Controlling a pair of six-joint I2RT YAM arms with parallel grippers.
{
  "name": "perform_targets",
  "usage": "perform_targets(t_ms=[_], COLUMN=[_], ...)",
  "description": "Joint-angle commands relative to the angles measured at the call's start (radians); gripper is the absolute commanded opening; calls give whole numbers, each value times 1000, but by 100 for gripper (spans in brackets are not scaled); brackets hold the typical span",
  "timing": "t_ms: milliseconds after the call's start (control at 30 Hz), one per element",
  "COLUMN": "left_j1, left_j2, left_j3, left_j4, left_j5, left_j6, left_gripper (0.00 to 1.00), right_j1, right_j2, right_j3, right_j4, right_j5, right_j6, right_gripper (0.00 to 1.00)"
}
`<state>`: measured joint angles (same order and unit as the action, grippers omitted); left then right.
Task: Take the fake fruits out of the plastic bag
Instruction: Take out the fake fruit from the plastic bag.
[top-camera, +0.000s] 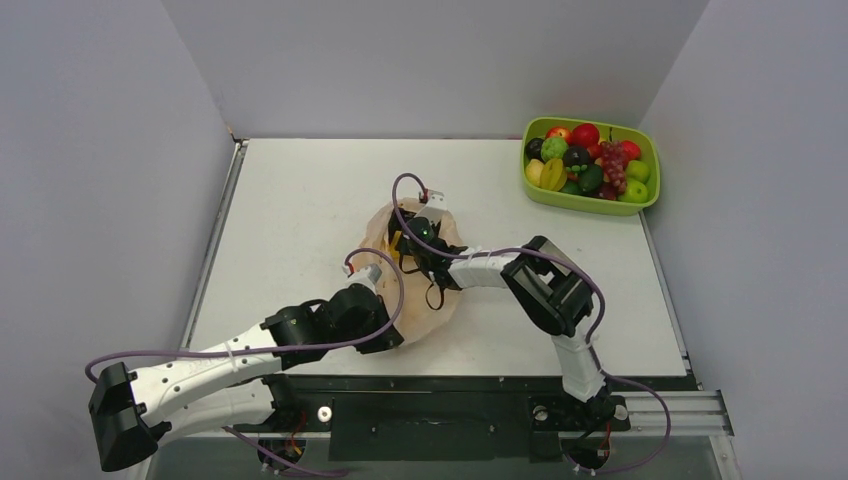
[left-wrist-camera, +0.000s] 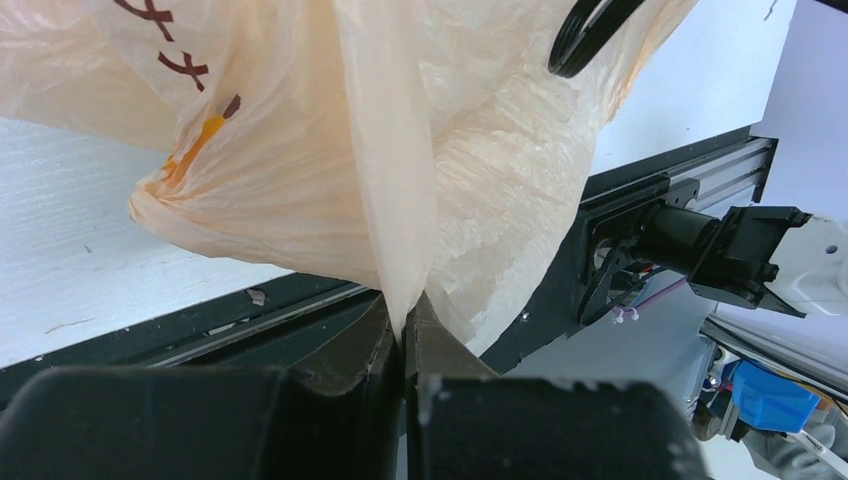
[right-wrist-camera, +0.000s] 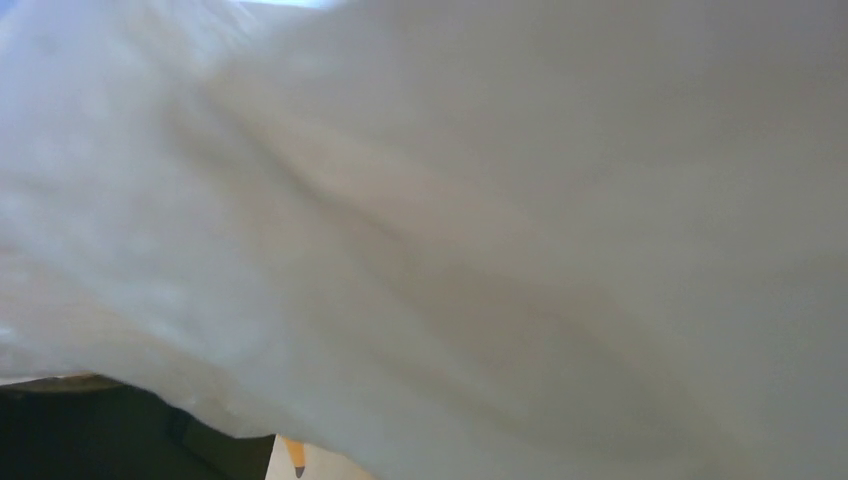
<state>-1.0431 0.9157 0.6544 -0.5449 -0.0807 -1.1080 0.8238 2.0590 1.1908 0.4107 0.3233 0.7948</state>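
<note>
Starting at the left, we see our left gripper (left-wrist-camera: 403, 325) clamped together on a fold of the peach plastic bag (left-wrist-camera: 300, 150), which lies crumpled at the centre of the tabletop (top-camera: 300, 200). Our right gripper (top-camera: 415, 238) reaches into the bag from 4 o'clock. Film covers its camera, and its jaws stand open. At 2 o'clock, fake fruits (top-camera: 585, 150) fill a lime-green tray (top-camera: 590, 206).
</note>
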Motion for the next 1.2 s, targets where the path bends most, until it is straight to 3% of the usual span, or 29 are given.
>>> perform_targets(t_ms=[0,100,267,367,467,667,800,933,1000,1167], left_j1=[5,5,5,4,4,5,5,6,7,10], left_j2=[-16,-21,-39,-48,-49,-49,-50,-56,-58,-49], left_j3=[-5,-12,-29,-39,-33,-41,-53,-68,-75,-76], left_j4=[22,21,17,20,12,15,16,22,29,46], left_j5=[2,2,-4,-4,-6,-9,-19,-38,-49,-71], left_j6=[-3,-4,-13,-19,-18,-24,-30,-39,-41,-35], left_gripper=[0,0,0,0,0,0,0,0,0,0], right_j1=[-14,-14,-10,-10,-25,-53,-53,-39,-23,32], right_j2=[54,81,82,94,86,61,-21,-135,-193,-338], right_j3=[49,86,45,74,46,17,-51,-156,-206,-315], right_j4=[-20,-47,84,-1,17,9,9,-8,-23,-102], right_j5=[-99,-155,-274,-234,-208,-246,-286,-313,-330,-358], right_j6=[-7,-8,-43,-36,-19,-15,-40,-56,-67,-108], right_gripper=[75,75,76,75,74,57,38,9,2,0])
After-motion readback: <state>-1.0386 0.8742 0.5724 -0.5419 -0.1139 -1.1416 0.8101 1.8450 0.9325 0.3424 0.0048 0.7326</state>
